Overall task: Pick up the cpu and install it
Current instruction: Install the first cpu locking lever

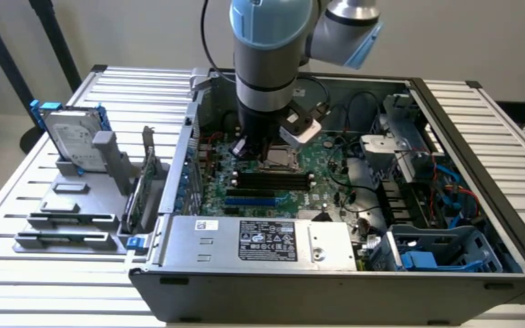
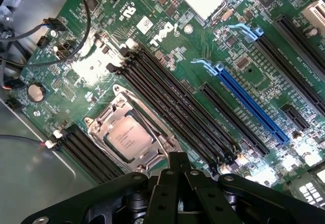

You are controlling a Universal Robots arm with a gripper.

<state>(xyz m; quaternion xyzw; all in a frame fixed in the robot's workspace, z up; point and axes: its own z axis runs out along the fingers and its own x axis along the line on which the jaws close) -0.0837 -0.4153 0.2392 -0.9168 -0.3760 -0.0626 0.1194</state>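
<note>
The cpu (image 2: 129, 136), a small square chip with a silvery top, lies flat inside the metal socket frame (image 2: 109, 113) on the green motherboard (image 2: 167, 36). My gripper (image 2: 177, 157) hangs just above the board beside the socket, its black fingers pressed together with nothing between them. In the exterior view the arm reaches straight down into the open computer case (image 1: 335, 290), with the gripper (image 1: 260, 152) right next to the socket (image 1: 281, 159).
Long black memory slots (image 2: 172, 102) and a blue slot (image 2: 254, 107) run beside the socket. Black cables (image 2: 76, 26) loop nearby. The power supply (image 1: 258, 240) fills the case front. A hard drive in a blue bracket (image 1: 73, 140) stands on a grey fixture outside.
</note>
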